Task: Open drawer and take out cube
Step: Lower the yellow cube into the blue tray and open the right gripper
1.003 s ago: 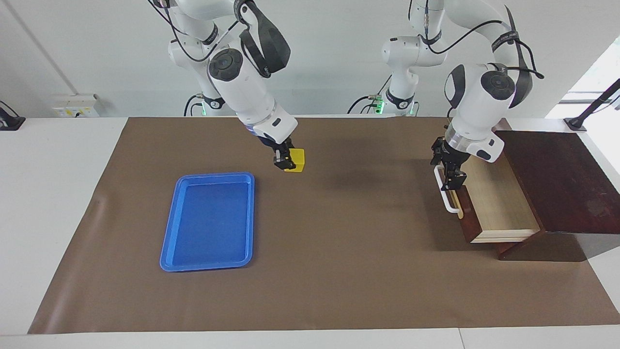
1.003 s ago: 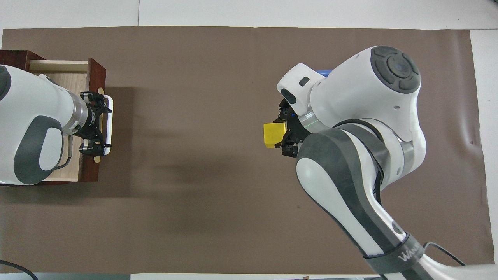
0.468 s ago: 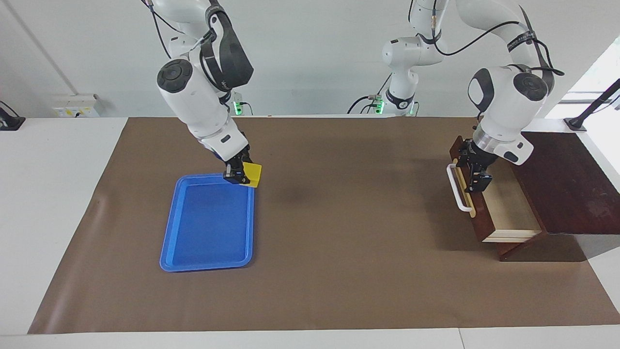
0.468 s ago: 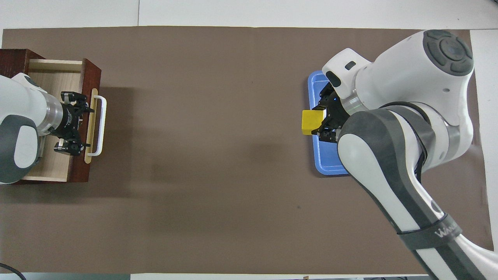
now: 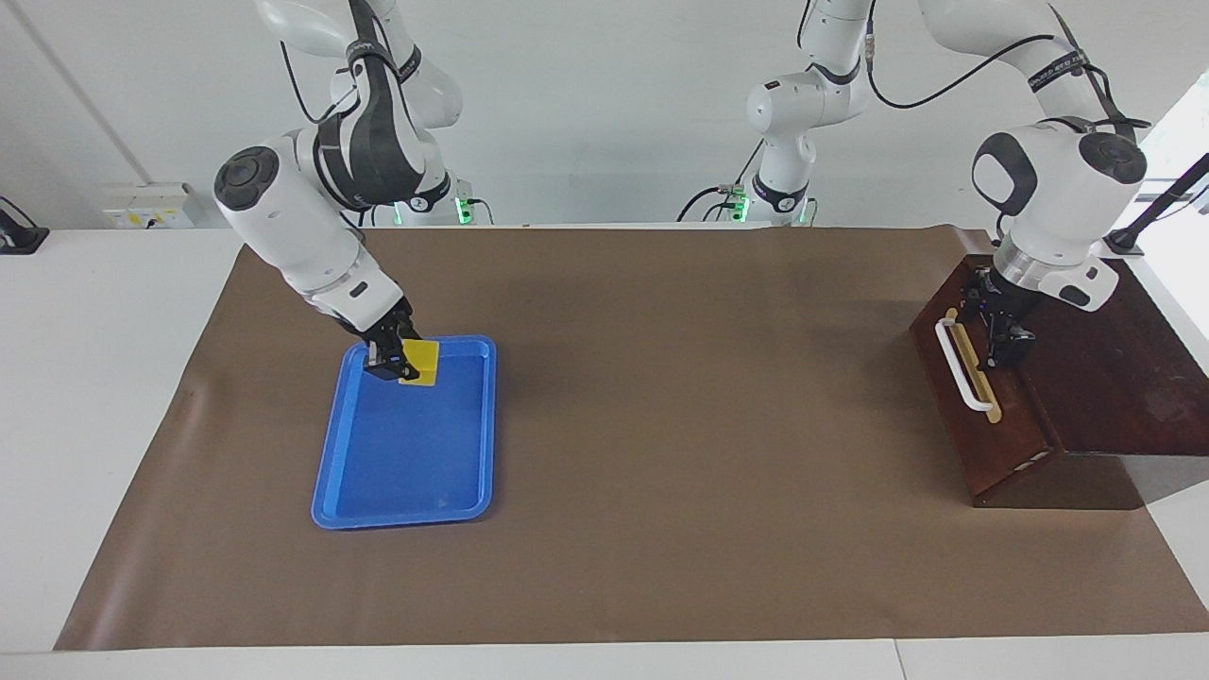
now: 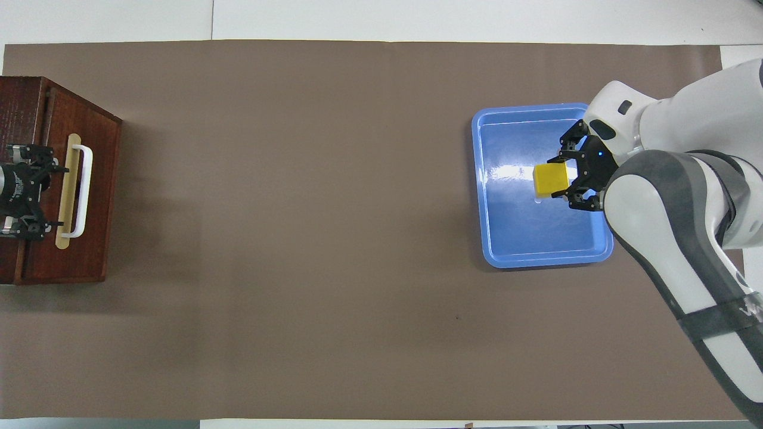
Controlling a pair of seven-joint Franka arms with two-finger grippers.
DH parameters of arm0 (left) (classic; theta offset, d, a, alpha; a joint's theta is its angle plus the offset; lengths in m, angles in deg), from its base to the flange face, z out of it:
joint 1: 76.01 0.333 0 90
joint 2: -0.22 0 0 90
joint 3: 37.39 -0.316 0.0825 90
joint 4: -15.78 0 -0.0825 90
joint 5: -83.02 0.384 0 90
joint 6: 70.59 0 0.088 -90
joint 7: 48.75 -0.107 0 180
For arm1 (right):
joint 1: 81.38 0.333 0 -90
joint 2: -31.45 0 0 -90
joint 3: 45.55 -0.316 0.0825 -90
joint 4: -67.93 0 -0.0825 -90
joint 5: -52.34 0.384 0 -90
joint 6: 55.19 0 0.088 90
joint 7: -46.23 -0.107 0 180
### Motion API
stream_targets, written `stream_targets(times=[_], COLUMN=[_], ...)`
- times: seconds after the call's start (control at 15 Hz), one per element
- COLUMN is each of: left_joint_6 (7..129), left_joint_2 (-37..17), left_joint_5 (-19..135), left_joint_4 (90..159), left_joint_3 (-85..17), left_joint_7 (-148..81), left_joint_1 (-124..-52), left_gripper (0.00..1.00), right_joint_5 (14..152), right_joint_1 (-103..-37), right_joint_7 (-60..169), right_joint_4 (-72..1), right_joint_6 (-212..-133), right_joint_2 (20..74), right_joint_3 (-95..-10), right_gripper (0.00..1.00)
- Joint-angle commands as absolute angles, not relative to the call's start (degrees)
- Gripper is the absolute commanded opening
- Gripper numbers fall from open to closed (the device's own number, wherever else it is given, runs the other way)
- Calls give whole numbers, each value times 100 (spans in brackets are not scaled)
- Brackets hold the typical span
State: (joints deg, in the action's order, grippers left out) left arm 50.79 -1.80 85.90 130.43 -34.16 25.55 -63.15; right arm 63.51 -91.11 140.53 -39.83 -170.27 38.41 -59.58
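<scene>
Yellow and solid, the cube (image 5: 419, 363) is pinched between the two fingers of the right gripper (image 5: 389, 360), held over the middle of the blue tray (image 5: 331, 453). The facing view shows the right arm bent low and sloping down toward the tray; whether the cube touches the tray floor is hard to judge there. The overhead view shows what that view hides: a black finger on each of two opposite faces of the cube (image 6: 551, 179), and the glossy plastic tray (image 6: 484, 226) with its rounded corners and raised rim.

The drawer (image 5: 963, 397) is pushed shut in its dark reddish-brown wooden box (image 5: 1105, 349) at the left arm's end of the table, its white bar handle (image 5: 957, 367) mounted on a tan strip. The left gripper (image 5: 1001, 326) hangs over the box top just beside the drawer front, fingers spread and holding nothing; from overhead its black body and fingers show. A matte brown mat (image 5: 680, 425) covers the table.
</scene>
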Motion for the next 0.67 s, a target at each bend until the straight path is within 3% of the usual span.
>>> stream_targets(times=[0.0,0.33,0.6], left_joint_6=[5272,4166,3323], left_joint_2=[-118,-110,-118], left_joint_5=[8776,8759,8715], left_joint_4=[13136,12197,11441], left_joint_3=[-3396,-3327,-3326], left_joint_7=[2095,1858,1717], left_joint_1=[-5957,-6142,-6720], left_gripper=[100,100,100], right_joint_5=[6358,7157,7317], right_joint_1=[-9526,-9870,-9896], right_joint_7=[14754,15818,15960], right_joint_4=[-4955,-5555,-5731], right_joint_6=[-17786,-18455,-18614], right_joint_2=[3366,3374,3391], right_joint_3=[-6067,-6058,-6058], right_gripper=[0,0,0])
